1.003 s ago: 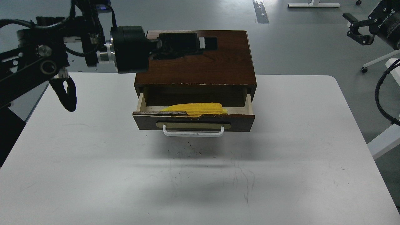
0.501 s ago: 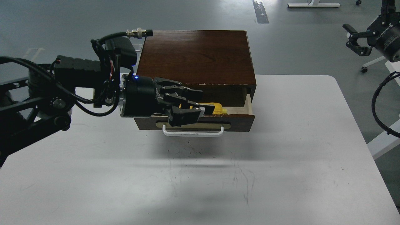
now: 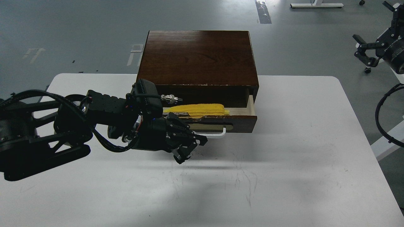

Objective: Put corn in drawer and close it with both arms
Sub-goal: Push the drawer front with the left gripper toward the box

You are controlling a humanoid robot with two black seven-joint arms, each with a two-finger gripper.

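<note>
You see the white table [image 3: 284,176] filling most of the view, with a dark brown wooden box [image 3: 197,56] standing at its far edge, toward 12 o'clock. The drawer [image 3: 240,119] at the front of the box stands pulled out, its pale inside showing. Your left arm [image 3: 47,132] comes in from 9 o'clock and reaches across the table in front of the drawer. The left gripper [image 3: 187,148] sits low, just in front of the drawer's left half, covering the left part of the white handle [image 3: 217,135]. Its fingers are dark and bunched, so you cannot tell whether they are apart or together. The corn [image 3: 197,109] lies lengthwise inside the drawer, against the front panel, at 12 o'clock from the left gripper. The right gripper [image 3: 363,52] hangs off the table at 2 o'clock, well apart from the box, its fingers spread with nothing between them.
</note>
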